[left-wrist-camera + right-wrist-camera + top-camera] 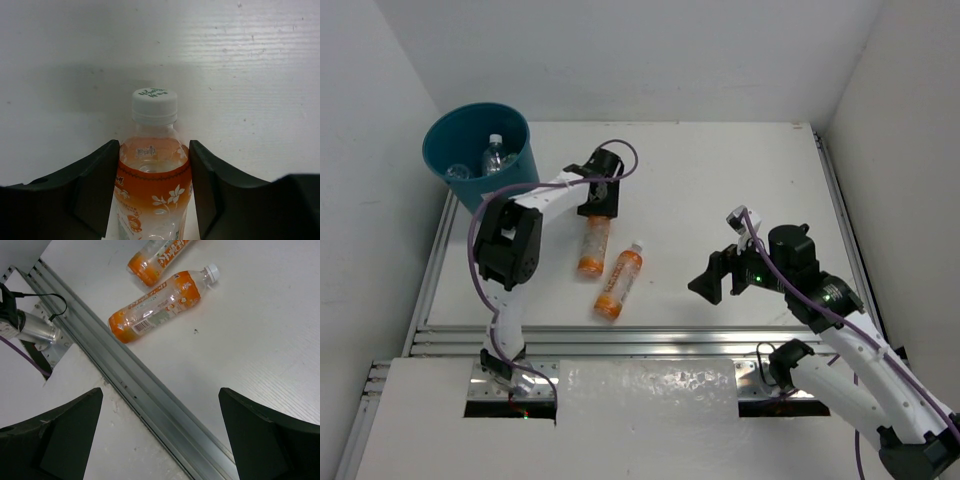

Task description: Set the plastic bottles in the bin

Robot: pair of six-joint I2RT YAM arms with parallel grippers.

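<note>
1. Black fingers (95, 190) of the left gripper (154, 146) fill the bottom of the left wrist view. Its jaws are closed against both sides of the gripped orange bottle (155, 187), just below the shoulder.
2. That bottle's white cap (154, 102) points away from the wrist over bare white table (240, 65). Whether the bottle is lifted or resting cannot be told.
3. From above, the left gripper (597, 205) is near the table's middle, with the gripped orange bottle (592, 245) reaching toward the near edge.
4. 1 loose orange bottle (618, 282) lies on its side just beside it, apart from it, its base close to the metal rail (650, 345) along the near edge.
5. The right gripper (160, 437) hangs over the table with jaws spread wide and nothing between them; the loose orange bottle (160, 307) lies beyond it.
6. The bin (470, 192) stands at the far-left corner, close to the left wall, with at least 1 clear bottle (495, 155) inside.
7. Open table (740, 180) spans the far and right parts.
</note>
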